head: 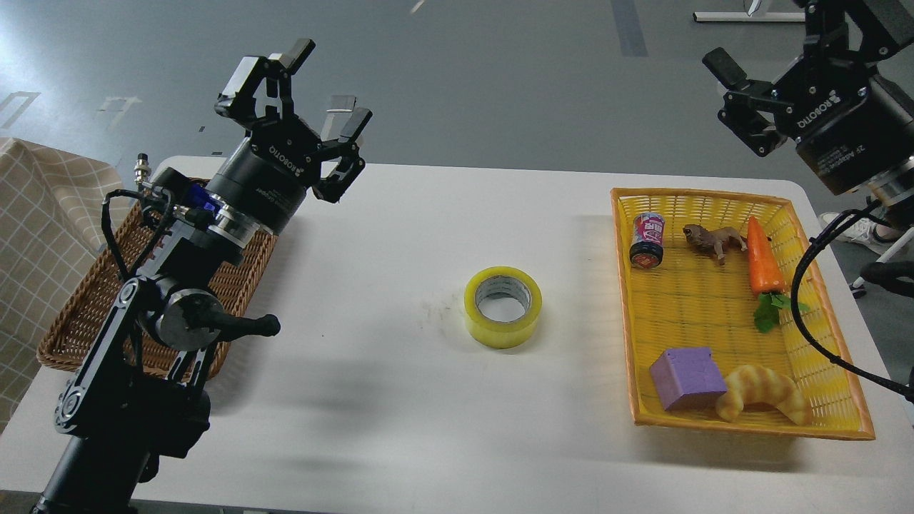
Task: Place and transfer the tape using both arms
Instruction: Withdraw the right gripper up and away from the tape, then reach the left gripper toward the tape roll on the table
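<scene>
My left arm (143,335) rises from the lower left corner, black and jointed, bending upward and to the right. At its far end the left gripper (325,89) points up and away from me, its jaws spread wide with nothing between them. My right arm (857,143) enters from the upper right corner. The right gripper (735,100) points left and slightly up, raised high; its jaws also stand apart and hold nothing.

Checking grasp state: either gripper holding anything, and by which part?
Nothing held. Left gripper and right gripper are open and raised; the tape lies alone on the table.
</scene>
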